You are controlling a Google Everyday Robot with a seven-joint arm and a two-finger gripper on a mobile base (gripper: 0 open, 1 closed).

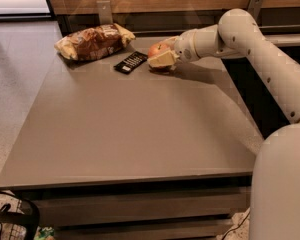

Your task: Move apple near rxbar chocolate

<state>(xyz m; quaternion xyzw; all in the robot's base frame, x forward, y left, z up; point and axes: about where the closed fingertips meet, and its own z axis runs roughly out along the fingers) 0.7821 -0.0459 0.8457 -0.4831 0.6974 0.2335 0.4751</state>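
Observation:
The apple, red-orange and round, sits between the fingers of my gripper at the far side of the table. One cream finger crosses its front and the other lies behind it. The gripper is opening around the apple, at or just above the tabletop. The rxbar chocolate, a flat black wrapper with white print, lies on the table just left of the apple, a small gap apart. My arm reaches in from the right.
A crinkled brown-and-yellow snack bag lies at the table's far left corner. The grey table ends at a wooden wall rail behind. A dark basket stands on the floor at the lower left.

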